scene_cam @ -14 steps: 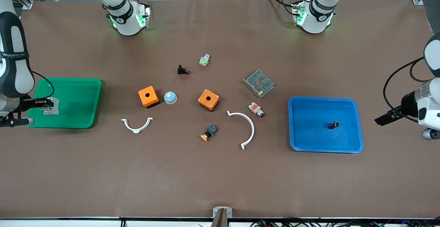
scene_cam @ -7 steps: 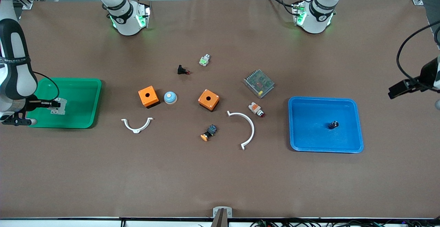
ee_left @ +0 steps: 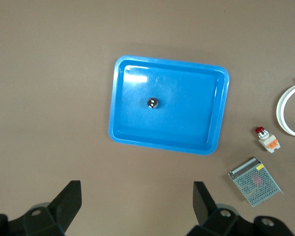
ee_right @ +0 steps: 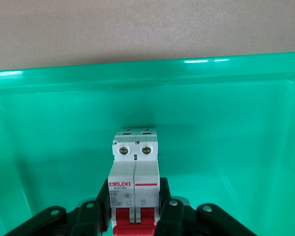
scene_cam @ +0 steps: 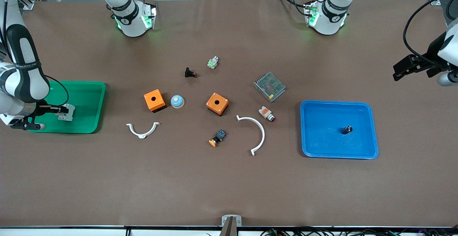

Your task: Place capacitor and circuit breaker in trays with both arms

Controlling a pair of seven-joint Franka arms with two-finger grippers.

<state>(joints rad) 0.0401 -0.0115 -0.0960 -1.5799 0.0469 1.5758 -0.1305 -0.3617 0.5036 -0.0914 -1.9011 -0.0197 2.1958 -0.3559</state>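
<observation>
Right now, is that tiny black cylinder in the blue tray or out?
In: the capacitor sits inside the blue tray, untouched.

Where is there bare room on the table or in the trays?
The wide strip of table nearer the front camera than the white arcs is bare. The blue tray holds only the capacitor. The right gripper holds the circuit breaker in the green tray. The middle is crowded around both orange boxes.

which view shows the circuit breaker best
The right wrist view: the circuit breaker is at its lower middle, label, screws and red levers clear, held between the right gripper fingers over the green tray. The front view shows it small; the left wrist view misses it.
</observation>
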